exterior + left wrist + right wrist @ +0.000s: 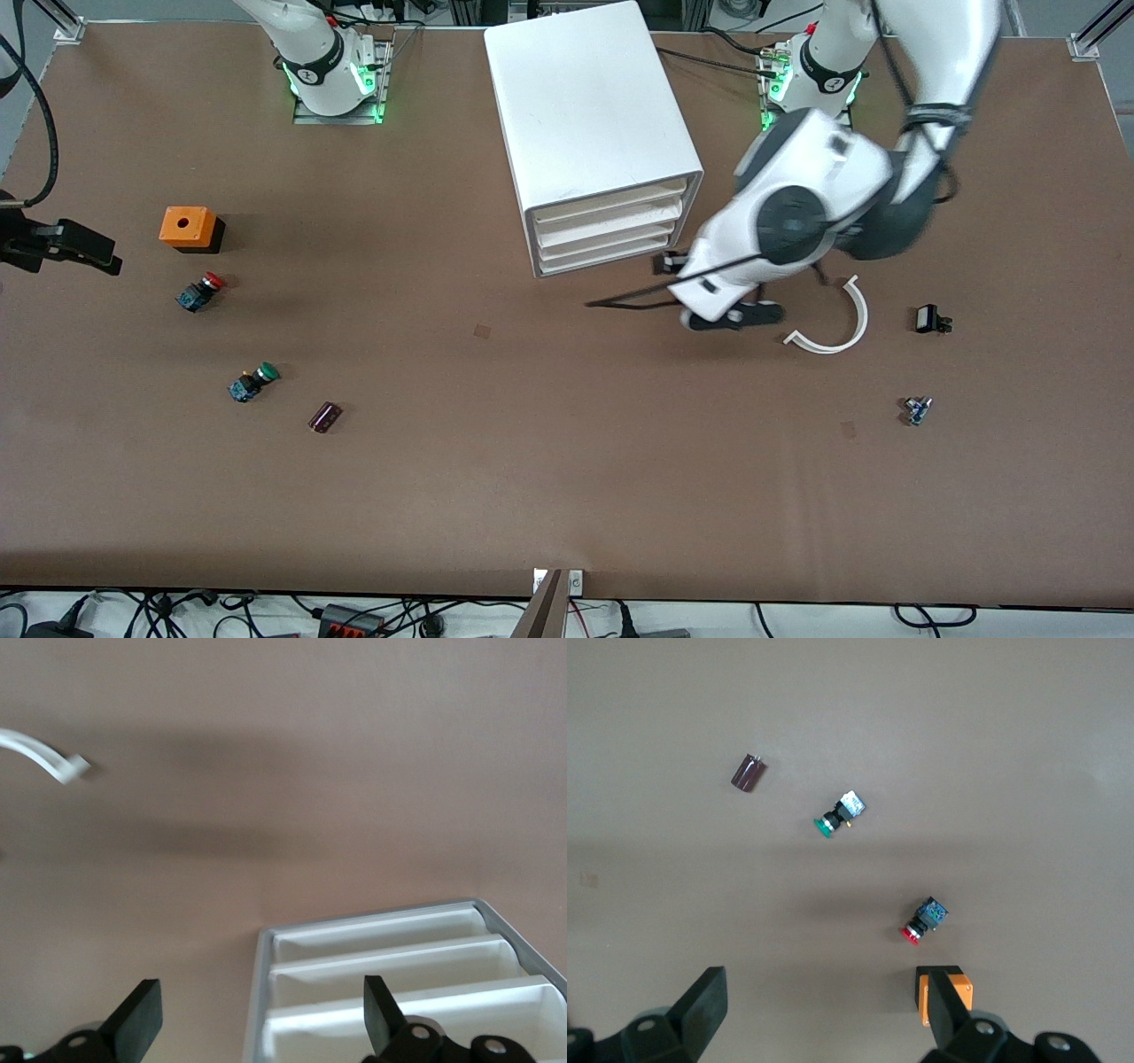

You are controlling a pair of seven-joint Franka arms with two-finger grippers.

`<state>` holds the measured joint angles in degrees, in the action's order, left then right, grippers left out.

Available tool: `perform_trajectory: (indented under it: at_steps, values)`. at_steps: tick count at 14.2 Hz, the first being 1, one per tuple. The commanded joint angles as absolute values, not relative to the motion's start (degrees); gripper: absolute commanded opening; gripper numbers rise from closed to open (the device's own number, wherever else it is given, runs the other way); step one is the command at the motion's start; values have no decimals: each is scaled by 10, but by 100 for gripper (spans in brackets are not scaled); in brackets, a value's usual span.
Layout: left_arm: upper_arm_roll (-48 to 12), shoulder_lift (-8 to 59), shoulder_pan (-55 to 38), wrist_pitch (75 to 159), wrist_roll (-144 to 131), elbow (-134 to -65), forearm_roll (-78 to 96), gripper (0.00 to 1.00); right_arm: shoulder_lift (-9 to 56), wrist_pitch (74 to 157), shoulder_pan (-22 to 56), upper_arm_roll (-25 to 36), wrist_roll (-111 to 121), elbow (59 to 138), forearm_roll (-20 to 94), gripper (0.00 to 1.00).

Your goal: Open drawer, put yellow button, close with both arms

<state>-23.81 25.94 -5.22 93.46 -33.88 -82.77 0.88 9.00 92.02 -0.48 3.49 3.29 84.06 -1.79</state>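
Lowest in the front view, on the brown tabletop, lie a small dark purple part and a green-capped switch toward the right arm's end, and a tiny blue part toward the left arm's end. Higher in the frame come a red-capped switch, a curved white strip and a small black part. Above the red switch stands an orange box. The right claw hovers over it, spread wide and empty. The left claw, also wide and empty, hangs in front of the white cabinet at upper centre. The drawer, top of four, sits flush with the others.
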Motion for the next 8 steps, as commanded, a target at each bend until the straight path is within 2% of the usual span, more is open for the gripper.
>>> perform_trajectory:
  at_steps: [1,4,6,8]
  values:
    - [-245,251,0,880,-246,-765,-42,100,28,953,2,41,39,927,-14,100]
    - [-245,239,47,825,-120,-703,-70,100,-7,979,3,41,40,984,-14,100]
    - [-212,187,52,824,-41,-724,-67,100,-7,978,4,40,40,980,-14,100]
    - [-134,122,15,828,-11,-786,-28,100,-7,974,4,37,40,974,-14,100]
